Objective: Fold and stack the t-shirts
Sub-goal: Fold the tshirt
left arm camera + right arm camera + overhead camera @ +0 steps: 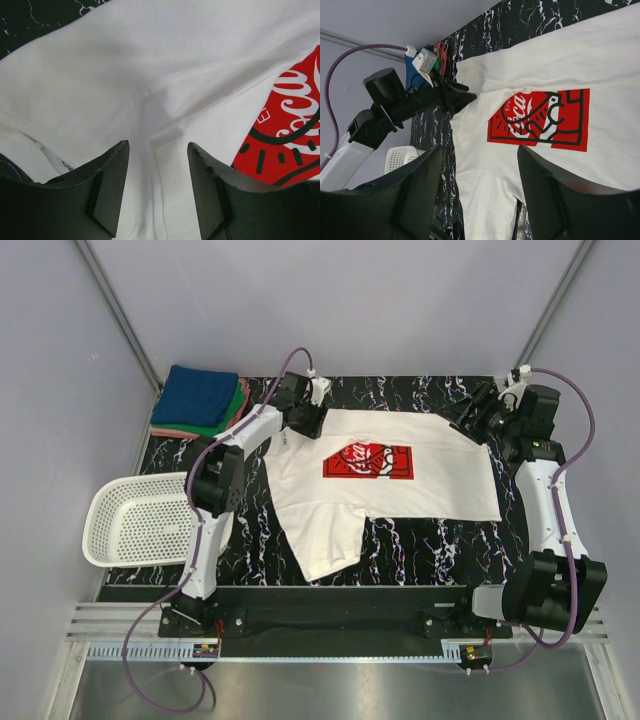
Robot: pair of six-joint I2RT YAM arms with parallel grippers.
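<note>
A white t-shirt (420, 475) with a red chest print (366, 462) lies spread sideways on the black marbled table (430, 540). One sleeve (325, 535) points toward the near edge. My left gripper (305, 418) hangs low over the shirt's far-left shoulder. Its jaws are open in the left wrist view (157, 145), with flat white cloth (150, 75) and a soft crease beneath them. My right gripper (470, 410) is at the shirt's far-right corner. It is lifted and open (480, 147) with nothing between the fingers. Folded blue, green and pink t-shirts (200, 400) are stacked at the far left.
A white mesh basket (140, 520) sits on the table's left side, beside the left arm (215, 485). The right arm (545, 500) runs along the table's right side. Grey walls close in the back and sides.
</note>
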